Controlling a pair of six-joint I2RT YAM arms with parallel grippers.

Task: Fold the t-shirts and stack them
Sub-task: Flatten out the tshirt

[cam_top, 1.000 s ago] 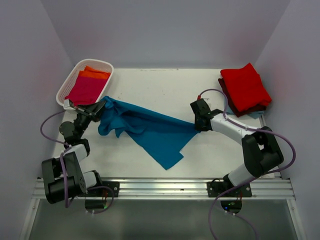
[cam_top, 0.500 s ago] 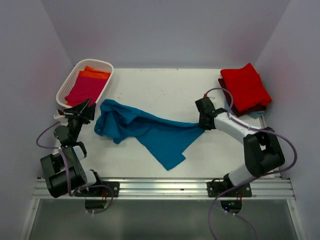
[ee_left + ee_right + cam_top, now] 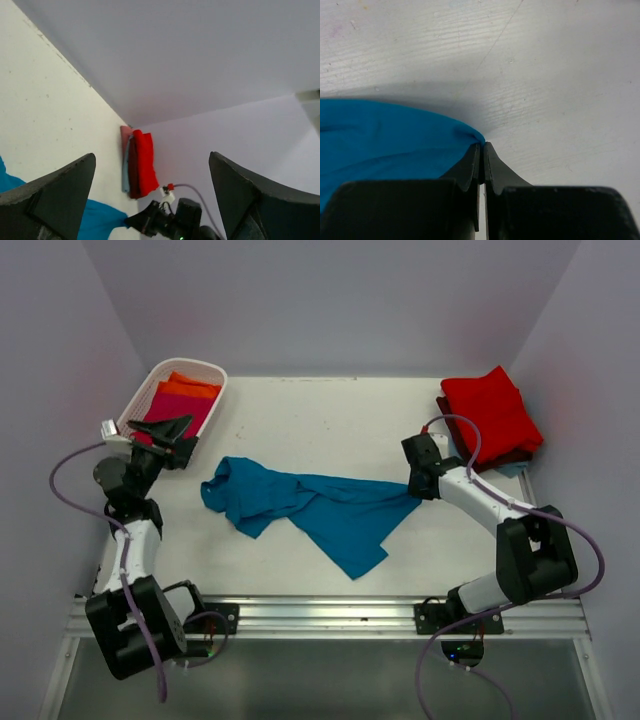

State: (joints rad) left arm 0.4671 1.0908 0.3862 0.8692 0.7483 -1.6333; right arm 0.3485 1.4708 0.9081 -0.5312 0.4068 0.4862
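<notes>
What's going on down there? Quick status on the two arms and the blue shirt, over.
Left gripper open, empty, up beside white basket. Right gripper shut on teal t-shirt edge; shirt crumpled, unfolded. Nothing in the way.

My left gripper [image 3: 172, 433] let go of the teal t-shirt [image 3: 320, 510] and swung toward the upper left, while my right gripper [image 3: 427, 490] dragged it rightward.
</notes>
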